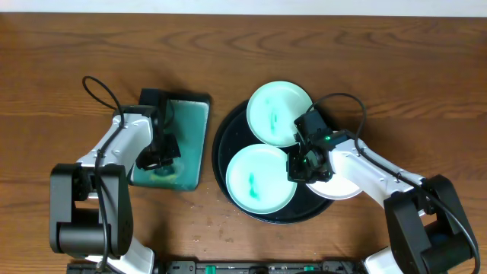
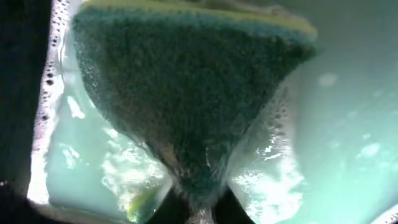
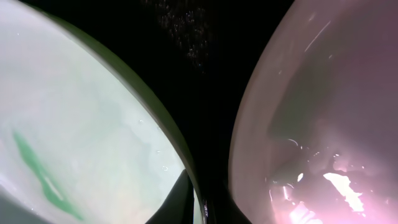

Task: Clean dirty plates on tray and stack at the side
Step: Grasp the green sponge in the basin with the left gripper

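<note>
The right fingers (image 1: 298, 167) stand at the rim of a streaked plate (image 1: 261, 180). In the right wrist view one tip lies over the plate's inner face and the other just outside its edge. The tips are close together with the rim between them, but I cannot tell whether they actually pinch it. To the other side of these fingers, close by but not touching the first plate, lies a second plate (image 1: 340, 188), partly covered by the right arm. A third plate (image 1: 280, 113) sits just beyond the fingers, its edge touching or overlapping the streaked one.

All three plates rest in the round black tray (image 1: 224, 144) on the wooden desk (image 1: 76, 46). Well apart from them, the left fingers (image 1: 161, 156) are down inside a rectangular dish (image 1: 192, 125) of teal liquid. They are clamped on a sponge (image 2: 186, 93) with a dark green scouring face and a yellow layer; foam rings it.

The streaked plate is white with a narrow green mark across a pale teal film. The third plate carries a similar smear. The second plate looks plain white and wet, with bright glare
</note>
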You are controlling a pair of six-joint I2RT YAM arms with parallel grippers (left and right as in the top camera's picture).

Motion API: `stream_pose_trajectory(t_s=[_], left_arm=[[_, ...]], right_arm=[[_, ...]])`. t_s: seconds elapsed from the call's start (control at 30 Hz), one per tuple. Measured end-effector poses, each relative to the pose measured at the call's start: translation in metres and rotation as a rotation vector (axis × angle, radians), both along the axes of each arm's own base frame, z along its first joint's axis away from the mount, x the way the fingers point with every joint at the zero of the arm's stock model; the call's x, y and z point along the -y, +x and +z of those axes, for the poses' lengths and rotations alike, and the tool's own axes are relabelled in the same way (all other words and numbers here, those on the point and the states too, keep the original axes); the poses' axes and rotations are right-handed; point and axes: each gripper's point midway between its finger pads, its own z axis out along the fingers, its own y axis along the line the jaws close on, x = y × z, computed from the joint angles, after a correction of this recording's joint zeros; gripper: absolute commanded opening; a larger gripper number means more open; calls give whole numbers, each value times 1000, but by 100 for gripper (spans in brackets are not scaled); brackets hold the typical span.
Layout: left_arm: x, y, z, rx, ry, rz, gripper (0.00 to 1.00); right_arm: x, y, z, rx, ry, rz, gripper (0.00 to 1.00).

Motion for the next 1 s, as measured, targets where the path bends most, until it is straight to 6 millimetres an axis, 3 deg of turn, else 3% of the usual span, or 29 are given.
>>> stream_pose_trajectory(t_s=[0.13, 0.27, 0.5, 0.6, 1.0], left_arm=[[2, -3, 3, -17, -12, 1, 7], [7, -12, 17, -47, -41, 3, 7], [12, 5, 82, 143, -72, -1, 7], [12, 5, 99, 200, -79, -3, 7], [17, 6, 93, 181, -83, -16, 7]], right_arm=[[0, 0, 0, 2, 0, 0, 5], [0, 1, 0, 3, 0, 0, 6], [0, 1, 0, 3, 0, 0, 6], [0, 1, 0, 3, 0, 0, 6], [0, 1, 0, 6, 0, 0, 6]])
